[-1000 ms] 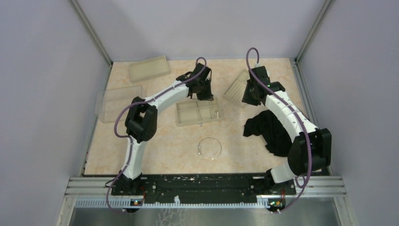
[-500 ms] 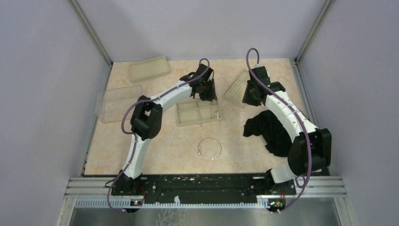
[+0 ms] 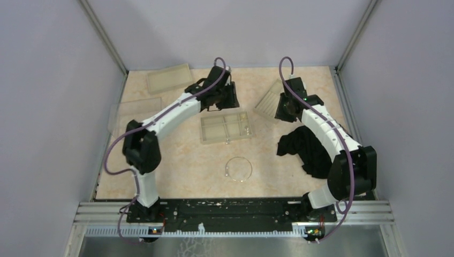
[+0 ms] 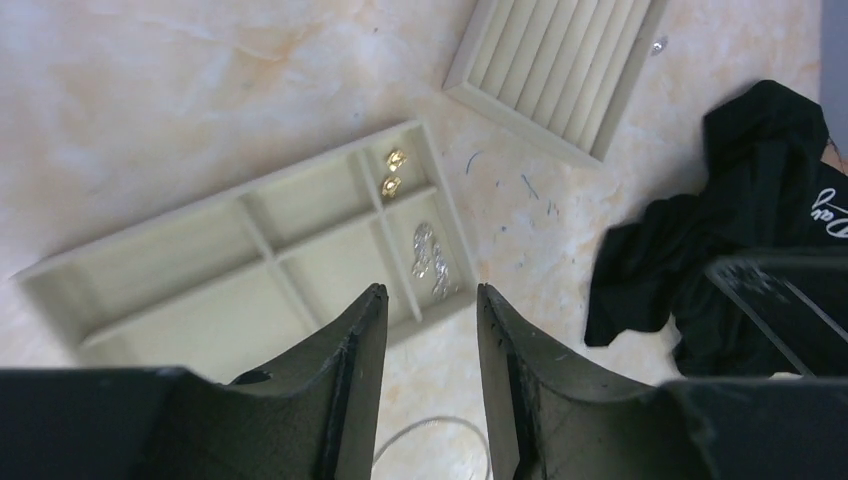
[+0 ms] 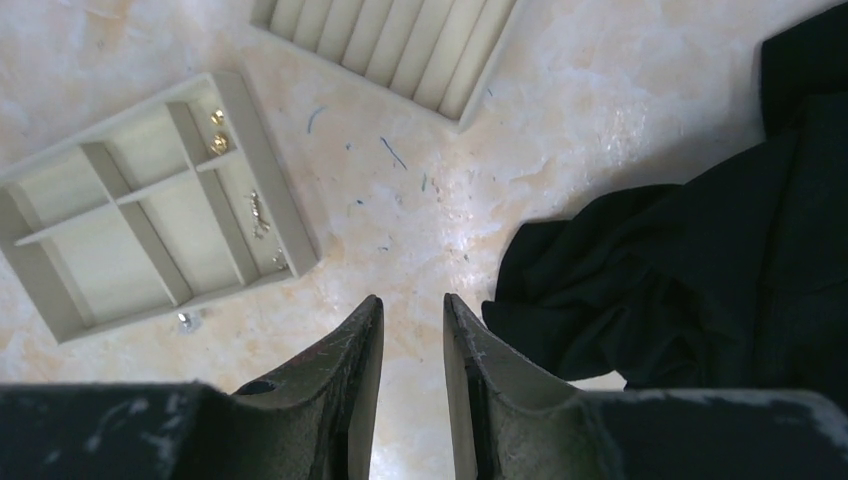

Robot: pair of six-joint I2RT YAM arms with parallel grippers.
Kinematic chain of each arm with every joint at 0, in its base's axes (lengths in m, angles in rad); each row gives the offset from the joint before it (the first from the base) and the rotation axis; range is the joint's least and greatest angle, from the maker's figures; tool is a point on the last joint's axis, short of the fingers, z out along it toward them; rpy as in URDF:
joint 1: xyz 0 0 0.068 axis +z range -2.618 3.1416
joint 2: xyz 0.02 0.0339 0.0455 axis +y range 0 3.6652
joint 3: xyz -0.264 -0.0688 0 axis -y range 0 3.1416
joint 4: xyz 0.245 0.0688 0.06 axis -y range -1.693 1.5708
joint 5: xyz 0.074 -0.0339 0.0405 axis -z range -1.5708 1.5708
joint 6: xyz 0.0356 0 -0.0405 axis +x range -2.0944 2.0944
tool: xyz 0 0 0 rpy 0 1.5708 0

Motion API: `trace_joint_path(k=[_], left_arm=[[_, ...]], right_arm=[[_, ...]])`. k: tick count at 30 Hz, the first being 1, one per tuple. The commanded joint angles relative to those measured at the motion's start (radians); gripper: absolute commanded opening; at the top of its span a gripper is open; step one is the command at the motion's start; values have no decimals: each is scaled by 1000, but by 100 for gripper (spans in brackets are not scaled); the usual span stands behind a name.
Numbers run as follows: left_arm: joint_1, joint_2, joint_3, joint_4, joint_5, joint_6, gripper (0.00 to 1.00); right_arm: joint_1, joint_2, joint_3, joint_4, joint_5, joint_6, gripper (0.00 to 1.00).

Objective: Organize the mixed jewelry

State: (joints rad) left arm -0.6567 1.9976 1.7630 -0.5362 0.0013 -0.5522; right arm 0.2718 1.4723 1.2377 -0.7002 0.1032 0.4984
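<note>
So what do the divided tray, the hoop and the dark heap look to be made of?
The divided tray is probably plastic: matte beige, with straight moulded dividers. The hoop seems to be thin silver-coloured metal wire, showing as a fine bright line. The dark heap looks like black fabric: matte, with soft folds and creases, and some pale lettering in the left wrist view.

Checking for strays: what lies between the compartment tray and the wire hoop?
One small silver piece just off the compartment tray's near rim, clearest in the right wrist view; otherwise bare table to the wire hoop.

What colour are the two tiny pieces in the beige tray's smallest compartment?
Tiny pieces are gold; left wrist view.
</note>
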Motion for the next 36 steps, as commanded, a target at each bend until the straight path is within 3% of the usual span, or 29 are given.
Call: trace_joint_path(k=[1,3,6,10,14,18,25,36], left_arm=[[20,-228,-188,-13,-134,57,45],[81,-303,-279,-38,-71,41,47],[238,-409,-403,-71,150,0,48],[251,-527,-501,-131,89,73,50],[130,-602,-630,-131,78,106,52],[-39,-603,-714,-135,56,91,54],[-248,-527,-779,-105,15,30,53],[-363,-329,-680,-120,-67,-61,50]], right_arm=[[53,-44,-46,29,-17,-49,31],[136,-42,-64,20,10,-75,34],[265,-32,-109,28,14,-98,37],[361,-22,-202,68,-65,-42,37],[377,-34,-271,111,-121,22,38],[366,-30,-254,61,13,62,38],[239,-78,-248,89,7,125,37],[216,-63,-218,60,9,103,37]])
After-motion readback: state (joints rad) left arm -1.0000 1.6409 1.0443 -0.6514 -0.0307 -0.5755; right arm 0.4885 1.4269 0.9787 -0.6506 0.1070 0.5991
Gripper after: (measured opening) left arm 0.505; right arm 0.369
